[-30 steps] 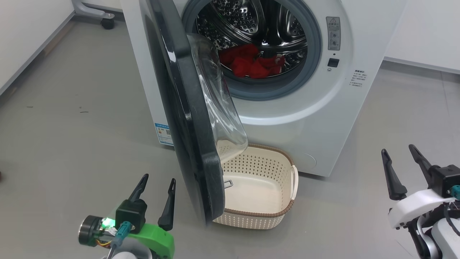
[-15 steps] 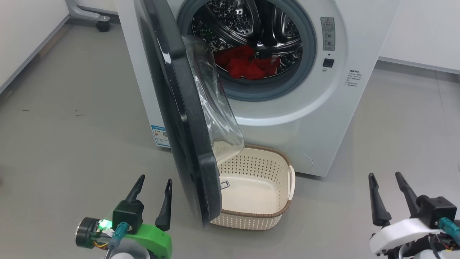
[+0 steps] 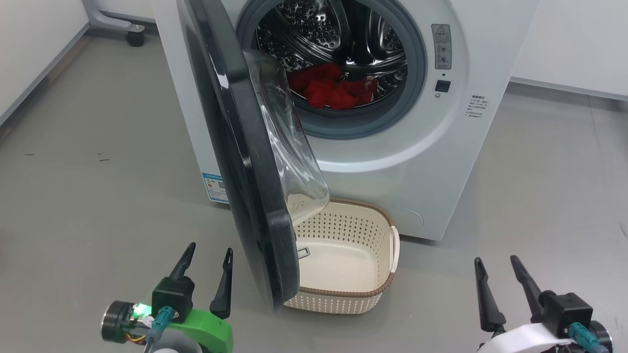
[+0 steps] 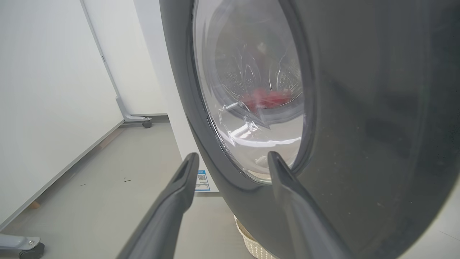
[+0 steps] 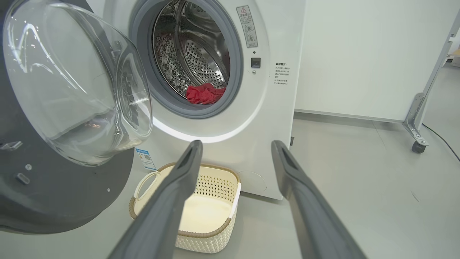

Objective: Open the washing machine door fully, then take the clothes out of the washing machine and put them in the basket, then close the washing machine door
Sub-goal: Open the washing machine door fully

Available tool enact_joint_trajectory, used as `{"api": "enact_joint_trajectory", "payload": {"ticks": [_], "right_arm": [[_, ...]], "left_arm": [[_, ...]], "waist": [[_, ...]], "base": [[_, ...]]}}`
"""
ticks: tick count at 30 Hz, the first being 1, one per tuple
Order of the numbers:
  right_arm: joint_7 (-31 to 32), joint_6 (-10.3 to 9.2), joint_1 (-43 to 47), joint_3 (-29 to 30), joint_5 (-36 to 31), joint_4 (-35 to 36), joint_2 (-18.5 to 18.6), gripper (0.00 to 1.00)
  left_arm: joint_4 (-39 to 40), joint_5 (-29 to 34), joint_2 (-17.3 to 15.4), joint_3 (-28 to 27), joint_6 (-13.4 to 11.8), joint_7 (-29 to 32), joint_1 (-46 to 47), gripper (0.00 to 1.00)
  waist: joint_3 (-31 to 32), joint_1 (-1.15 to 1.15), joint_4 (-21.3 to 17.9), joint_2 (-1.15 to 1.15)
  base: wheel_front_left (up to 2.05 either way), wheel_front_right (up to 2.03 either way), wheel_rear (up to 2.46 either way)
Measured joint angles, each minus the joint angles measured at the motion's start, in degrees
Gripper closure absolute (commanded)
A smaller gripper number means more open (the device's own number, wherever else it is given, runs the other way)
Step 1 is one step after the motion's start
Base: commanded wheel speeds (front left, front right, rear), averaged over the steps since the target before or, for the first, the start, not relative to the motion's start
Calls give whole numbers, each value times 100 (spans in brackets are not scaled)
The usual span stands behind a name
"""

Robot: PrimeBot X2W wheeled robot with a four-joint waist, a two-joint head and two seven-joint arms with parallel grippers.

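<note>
The round washing machine door (image 3: 240,147), a glossy black rim around a bulging clear glass bowl, stands partly open. Behind it, crumpled bright red clothes (image 3: 329,90) lie low in the perforated steel drum (image 3: 314,24) of the white box-shaped washing machine (image 3: 431,162). The cream perforated plastic basket (image 3: 338,303) with its brown woven-look rim sits on the smooth grey floor (image 3: 98,196) against the machine, partly under the door. The left gripper (image 3: 210,248) hovers just beside the door's outer face and the right gripper (image 3: 495,260) is well apart from it. Both have their long dark fingers spread and hold nothing.

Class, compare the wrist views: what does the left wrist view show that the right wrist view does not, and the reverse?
Left wrist view: the washing machine door's dark outer face, ahead of the open left end effector. Right wrist view: the door's inner side, the drum in plain view and the basket's empty inside, beyond the open right end effector. Both: the clothes in the drum.
</note>
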State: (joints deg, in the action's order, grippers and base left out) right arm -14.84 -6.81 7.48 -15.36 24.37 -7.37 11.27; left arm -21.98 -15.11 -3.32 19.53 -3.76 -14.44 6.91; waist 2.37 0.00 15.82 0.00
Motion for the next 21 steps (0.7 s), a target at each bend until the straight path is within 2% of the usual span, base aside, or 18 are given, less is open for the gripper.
{"api": "enact_joint_trajectory", "payload": {"ticks": [21], "right_arm": [[0,-41,286,12,-412,213,-252,0]], "left_arm": [[-7,0,-9,-65,-5,0,-113,0]], "waist": [[17,0,24,0]], "base": [[0,0,0]]}}
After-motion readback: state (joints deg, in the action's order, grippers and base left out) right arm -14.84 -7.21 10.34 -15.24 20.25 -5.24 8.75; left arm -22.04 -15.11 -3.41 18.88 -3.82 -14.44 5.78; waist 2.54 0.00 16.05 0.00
